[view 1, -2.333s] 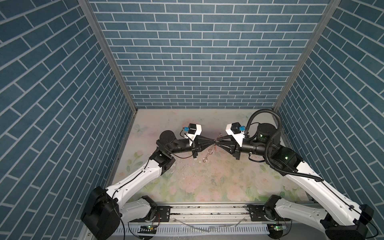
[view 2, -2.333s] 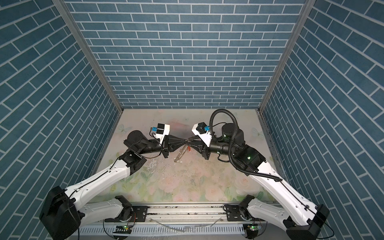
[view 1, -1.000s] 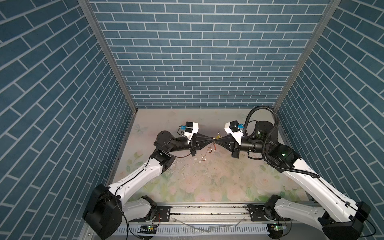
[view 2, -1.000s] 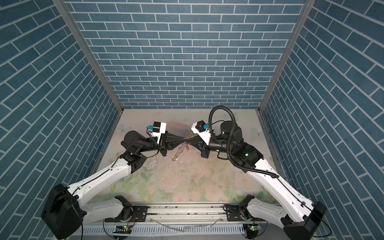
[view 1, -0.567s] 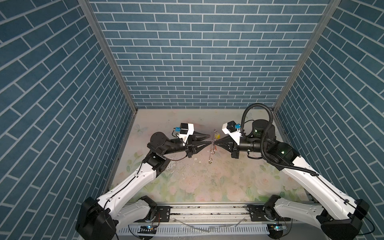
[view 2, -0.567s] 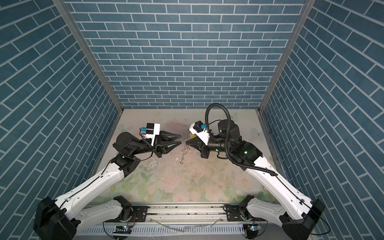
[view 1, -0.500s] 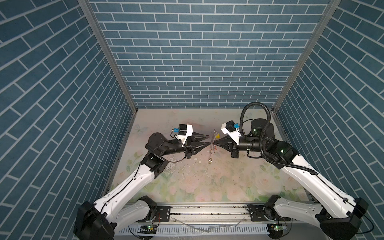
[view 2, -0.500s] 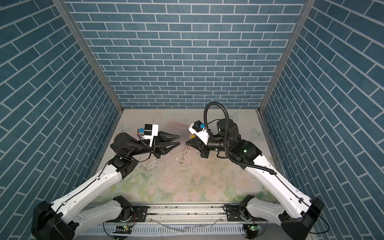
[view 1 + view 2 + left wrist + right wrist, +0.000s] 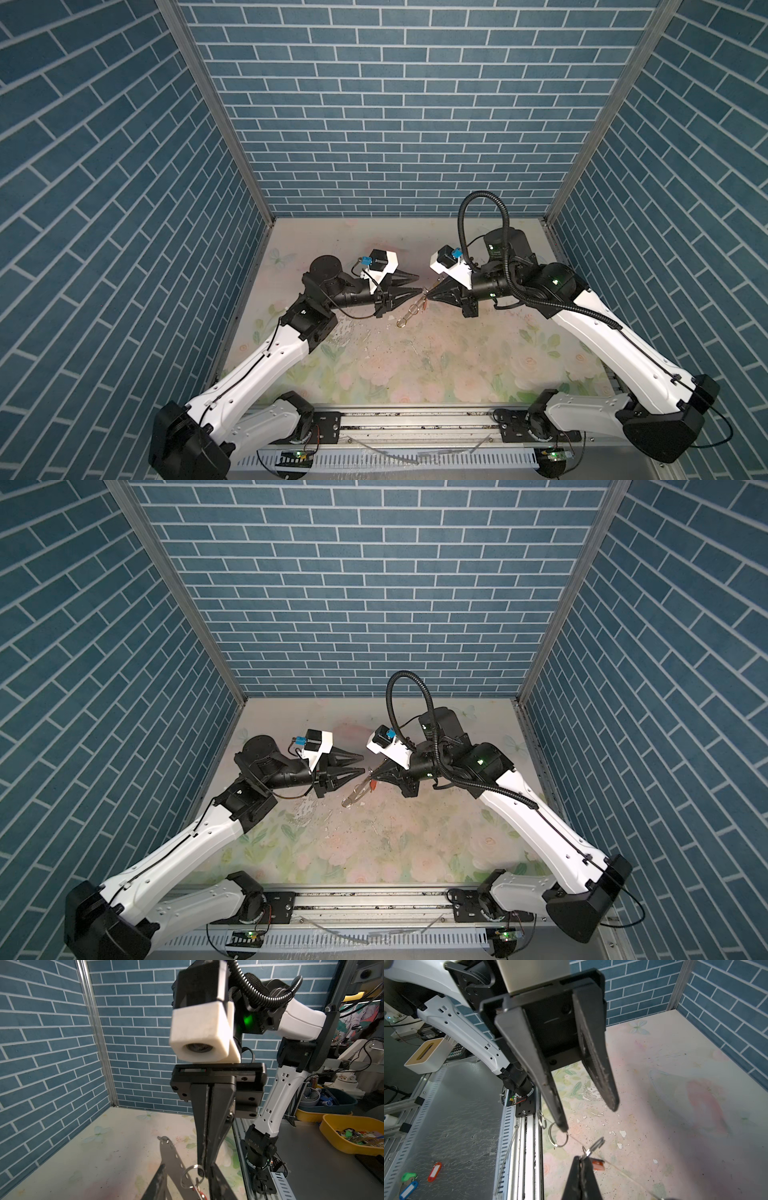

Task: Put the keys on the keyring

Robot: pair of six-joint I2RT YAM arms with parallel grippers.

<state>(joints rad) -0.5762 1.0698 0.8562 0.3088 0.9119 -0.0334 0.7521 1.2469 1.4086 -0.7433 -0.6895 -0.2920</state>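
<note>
my right gripper point(image 9: 430, 296) has its jaws pressed together on the keyring point(image 9: 411, 309), pinching it partway along. in the left wrist view the two fingers meet flat with no gap between them. the keyring shows as a thin flat strip with a row of holes and silver rings. it hangs above the table point(image 9: 415, 365) in the middle of the scene, between the two arms, slanting down toward the near left. i cannot tell whether its lower end reaches the table. a red tag point(image 9: 598, 1164) dangles just beside the right fingertips; i cannot make out the key on it.

my left gripper point(image 9: 419, 284) faces the right one from the left, jaws apart and holding nothing. in the right wrist view the tip of one left finger point(image 9: 560, 1120) sits right at a ring point(image 9: 557, 1135) on the strip; i cannot tell if they touch. beyond the near rail, coloured tags point(image 9: 434, 1172) lie on the grey bench.
</note>
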